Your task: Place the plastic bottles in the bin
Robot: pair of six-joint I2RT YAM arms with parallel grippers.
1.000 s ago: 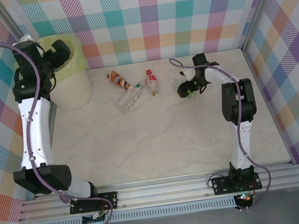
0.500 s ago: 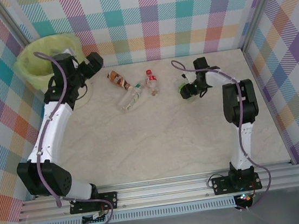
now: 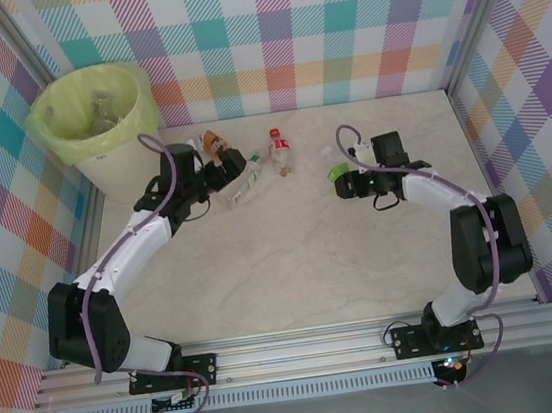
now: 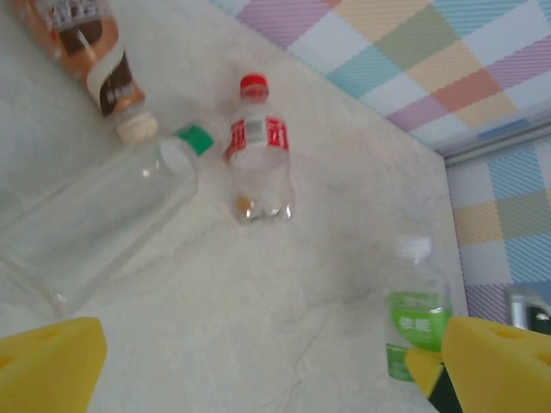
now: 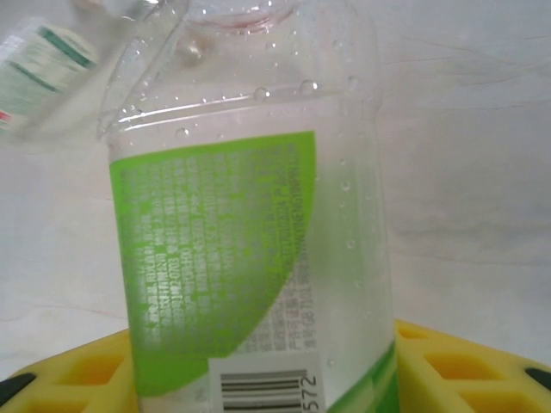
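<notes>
Right gripper (image 3: 346, 184), right of centre: yellow pads against both sides of the green bottle (image 5: 250, 241), low on its label. Bottle pinched, lifted off the table (image 3: 293, 265). Judged empty bar droplets, so very light; thin wall likely dents under squeeze, smooth plastic may slip. Label band looks the best hold, not the tapered shoulder

Left gripper (image 4: 275, 370): spread wide, holding nothing, just near of the clear bottle (image 4: 95, 228), which lies on its side and may roll; take it across mid-body

Beyond: red bottle (image 4: 258, 159) and brown bottle (image 4: 86, 52), both lying. Bin (image 3: 55, 133) far left, some bottles inside
</notes>
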